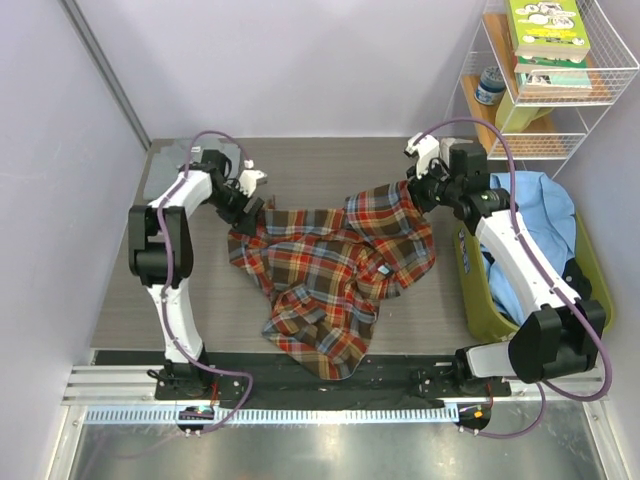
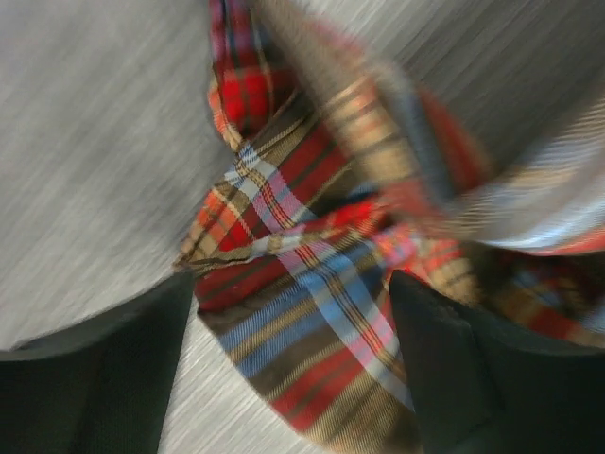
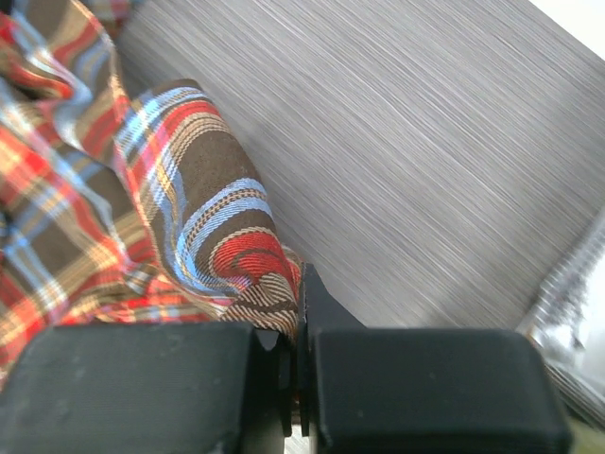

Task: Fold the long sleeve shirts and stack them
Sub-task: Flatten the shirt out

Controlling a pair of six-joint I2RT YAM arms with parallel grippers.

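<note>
The plaid shirt (image 1: 330, 270) is soft woven cloth (matt, slightly fuzzy); the table (image 1: 300, 165) shows a matt grey wood grain; the right pincer (image 3: 301, 303) looks matt black plastic.

Crumpled plaid flannel shirt (image 1: 330, 275), half-spread

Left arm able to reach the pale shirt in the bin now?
Probably not. The pale shirt sits in the bin far right, past the right arm; right pincer is shut on the plaid shirt. Left pincer is open, across the table.
</note>
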